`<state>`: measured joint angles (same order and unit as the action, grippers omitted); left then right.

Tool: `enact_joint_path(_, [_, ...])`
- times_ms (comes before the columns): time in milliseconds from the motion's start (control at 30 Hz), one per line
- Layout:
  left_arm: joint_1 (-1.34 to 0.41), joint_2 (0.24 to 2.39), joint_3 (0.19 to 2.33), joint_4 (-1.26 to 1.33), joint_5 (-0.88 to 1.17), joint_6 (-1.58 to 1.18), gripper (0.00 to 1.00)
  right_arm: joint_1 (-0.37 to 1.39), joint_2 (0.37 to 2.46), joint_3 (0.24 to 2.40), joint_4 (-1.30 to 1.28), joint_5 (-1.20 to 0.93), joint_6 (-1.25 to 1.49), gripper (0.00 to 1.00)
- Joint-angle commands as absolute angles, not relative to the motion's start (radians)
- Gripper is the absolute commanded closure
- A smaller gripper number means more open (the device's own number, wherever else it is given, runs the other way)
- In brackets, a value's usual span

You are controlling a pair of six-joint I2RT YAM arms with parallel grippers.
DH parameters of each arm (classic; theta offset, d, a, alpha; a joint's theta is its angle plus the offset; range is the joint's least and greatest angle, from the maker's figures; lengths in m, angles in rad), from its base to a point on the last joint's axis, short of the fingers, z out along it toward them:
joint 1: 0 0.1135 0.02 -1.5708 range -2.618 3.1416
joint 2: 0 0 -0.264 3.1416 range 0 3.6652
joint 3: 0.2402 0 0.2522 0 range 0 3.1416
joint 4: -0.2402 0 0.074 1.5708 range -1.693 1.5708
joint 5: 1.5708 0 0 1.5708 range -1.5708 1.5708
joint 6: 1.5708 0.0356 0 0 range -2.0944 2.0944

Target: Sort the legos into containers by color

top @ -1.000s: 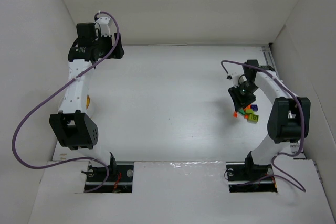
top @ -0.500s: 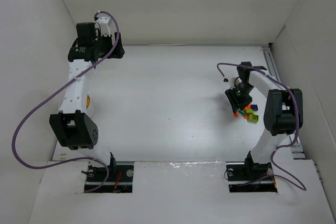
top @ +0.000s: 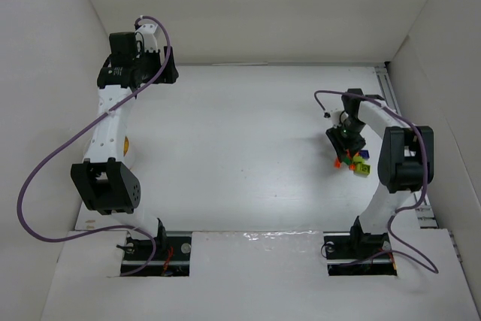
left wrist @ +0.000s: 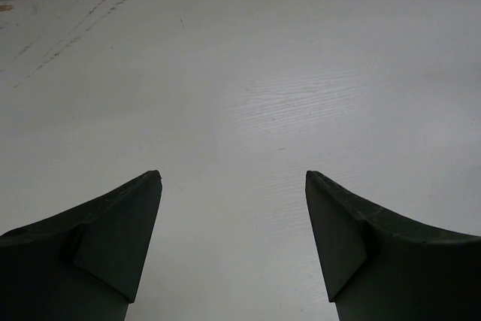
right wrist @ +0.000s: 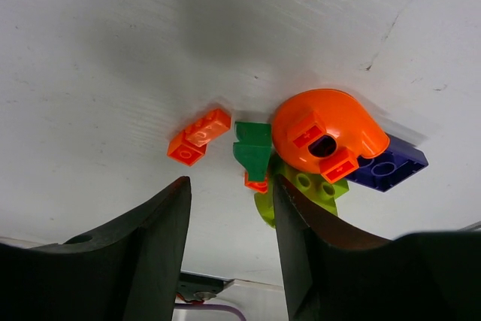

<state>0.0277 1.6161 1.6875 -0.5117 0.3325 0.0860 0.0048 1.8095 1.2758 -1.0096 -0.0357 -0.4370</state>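
The legos lie in a small pile (top: 359,165) at the right of the white floor. The right wrist view shows an orange brick (right wrist: 199,135), a green piece (right wrist: 253,148), a big rounded orange piece (right wrist: 323,129), a lime piece (right wrist: 312,186) and a purple brick (right wrist: 387,165). My right gripper (right wrist: 231,182) (top: 344,154) hangs open just short of the pile, nothing between its fingers; the right finger (right wrist: 316,246) covers part of the lime piece. My left gripper (left wrist: 233,174) (top: 167,73) is open and empty over bare floor at the back left. No containers can be made out.
White walls enclose the floor (top: 240,140) on three sides. A rail (top: 385,84) runs along the right wall behind the pile. A small orange spot (top: 126,144) shows beside the left arm's lower link. Purple cables loop from both arms.
The right arm's elbow swung a little to the left and its gripper shifted slightly over the pile. The left arm has not moved.
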Motion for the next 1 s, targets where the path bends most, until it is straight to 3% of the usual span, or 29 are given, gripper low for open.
enact_joint_path(0, [0.028, 1.598, 1.703, -0.474, 0.342, 0.072, 0.25, -0.009, 1.825, 1.302, -0.988, 0.000, -0.426, 0.47])
enact_joint_path(633, [0.028, 1.589, 1.694, -0.474, 0.333, 0.072, 0.24, -0.009, 1.873, 1.264, -0.968, 0.029, -0.445, 0.58])
enact_joint_path(967, [0.028, 1.589, 1.672, -0.465, 0.333, 0.072, 0.24, -0.009, 1.864, 1.272, -0.972, 0.005, -0.454, 0.85])
